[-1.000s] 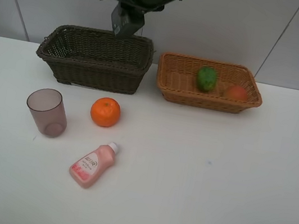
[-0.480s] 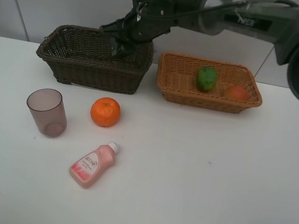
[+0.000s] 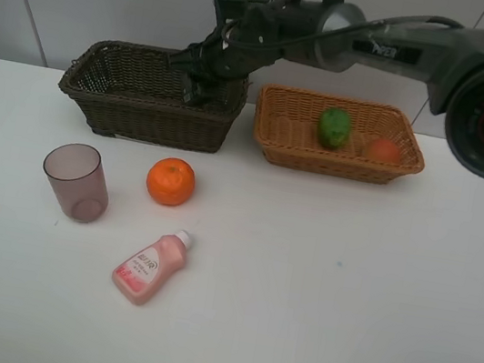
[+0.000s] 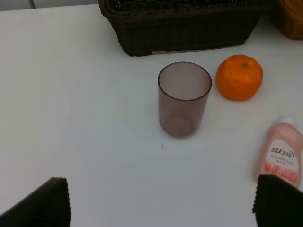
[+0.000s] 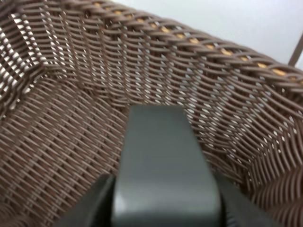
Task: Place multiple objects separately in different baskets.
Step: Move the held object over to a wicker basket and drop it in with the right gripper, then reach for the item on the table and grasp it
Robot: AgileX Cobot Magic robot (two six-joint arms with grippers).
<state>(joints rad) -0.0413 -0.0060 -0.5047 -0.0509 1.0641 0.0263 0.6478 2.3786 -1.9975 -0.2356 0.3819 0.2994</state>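
Observation:
My right gripper (image 3: 195, 91) reaches across into the dark brown basket (image 3: 146, 117), near its right end. In the right wrist view it is shut on the dark grey bottle (image 5: 163, 170), low inside the woven basket wall (image 5: 71, 71). The light tan basket (image 3: 336, 167) holds the green fruit (image 3: 333, 127) and the red-orange fruit (image 3: 381, 149). On the table lie the orange (image 3: 171, 180), the mauve cup (image 3: 76, 181) and the pink bottle (image 3: 149, 266). My left gripper (image 4: 163, 201) stands open, short of the cup (image 4: 184, 99), the orange (image 4: 239, 77) and the pink bottle (image 4: 280, 153).
Both baskets stand side by side along the back of the white table (image 3: 344, 290), close to the grey wall. The right arm (image 3: 374, 46) stretches over the tan basket's back edge. The cup stands upright; the pink bottle lies on its side.
The right arm has come down from above the dark basket's back rim, carrying the grey bottle into the basket. The loose objects and the left gripper have not moved.

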